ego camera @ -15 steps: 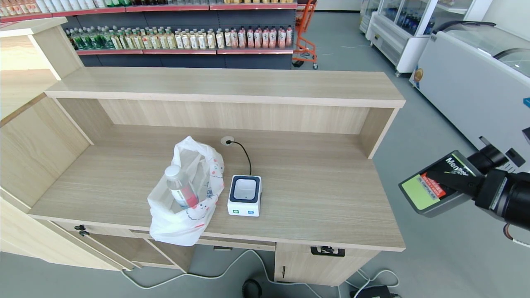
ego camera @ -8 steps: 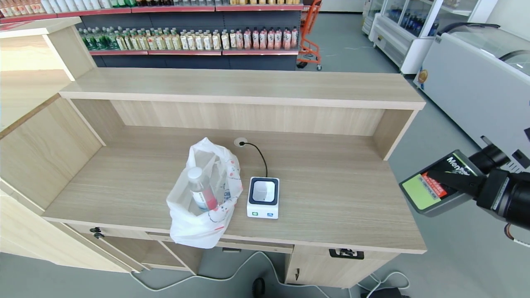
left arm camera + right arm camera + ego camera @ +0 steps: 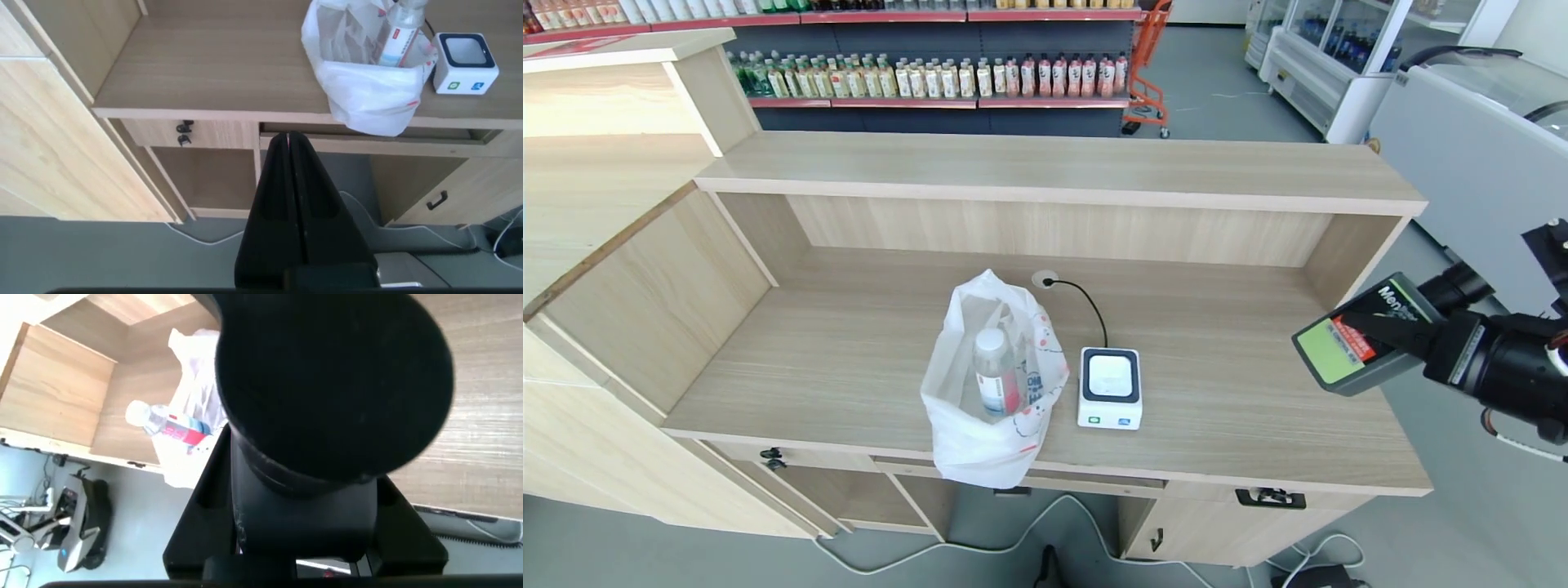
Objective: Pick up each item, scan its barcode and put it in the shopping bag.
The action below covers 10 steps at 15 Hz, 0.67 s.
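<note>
We face a pale wood worktop (image 3: 1241,392) with a raised ledge (image 3: 1054,167) behind; beyond it we see shelves of bottled drinks (image 3: 931,77), an orange trolley (image 3: 1147,69), chest freezers (image 3: 1462,155) and grey floor (image 3: 1225,98) under bright, even light

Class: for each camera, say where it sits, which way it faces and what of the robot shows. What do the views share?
Head: on the head, facing down at the counter; right claw holding a bottle shows.
Left wrist: before the counter, facing its front; shut left claw shows.
Right wrist: facing the counter past its own claw.
Shared: shopping bag with bottle.
</note>
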Motion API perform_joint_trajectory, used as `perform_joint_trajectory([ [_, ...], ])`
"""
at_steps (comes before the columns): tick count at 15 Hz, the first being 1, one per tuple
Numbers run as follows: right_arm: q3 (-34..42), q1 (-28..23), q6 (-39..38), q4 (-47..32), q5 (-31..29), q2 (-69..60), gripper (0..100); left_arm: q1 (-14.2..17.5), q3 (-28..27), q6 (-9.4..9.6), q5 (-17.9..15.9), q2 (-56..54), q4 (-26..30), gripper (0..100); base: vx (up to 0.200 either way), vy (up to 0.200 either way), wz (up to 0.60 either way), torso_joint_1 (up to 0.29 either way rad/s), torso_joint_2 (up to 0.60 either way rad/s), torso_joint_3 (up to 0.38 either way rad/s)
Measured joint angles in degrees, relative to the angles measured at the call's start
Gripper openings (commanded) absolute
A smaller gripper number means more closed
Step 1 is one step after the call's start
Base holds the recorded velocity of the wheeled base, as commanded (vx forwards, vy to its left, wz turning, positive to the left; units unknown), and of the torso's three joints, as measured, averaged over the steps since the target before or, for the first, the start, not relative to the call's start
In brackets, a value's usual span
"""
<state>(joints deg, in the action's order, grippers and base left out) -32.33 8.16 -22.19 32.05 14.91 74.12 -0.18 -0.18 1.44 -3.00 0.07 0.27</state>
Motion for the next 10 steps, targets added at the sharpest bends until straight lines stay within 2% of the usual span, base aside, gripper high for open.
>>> perform_joint_trajectory([
  [3,-0.60,0.16,5.19,5.83,0.35,6.58,0,0.00,0.00,0.06,0.00,0.00,0.00,0,0.000,0.200,0.00,0.001,0.00,0.001],
  [10,-6.10,3.47,6.84,16.14,0.30,24.11,0,0.09,0.00,0.01,-0.01,0.00,-0.02,0,0.000,0.000,0.00,0.000,0.00,0.000],
])
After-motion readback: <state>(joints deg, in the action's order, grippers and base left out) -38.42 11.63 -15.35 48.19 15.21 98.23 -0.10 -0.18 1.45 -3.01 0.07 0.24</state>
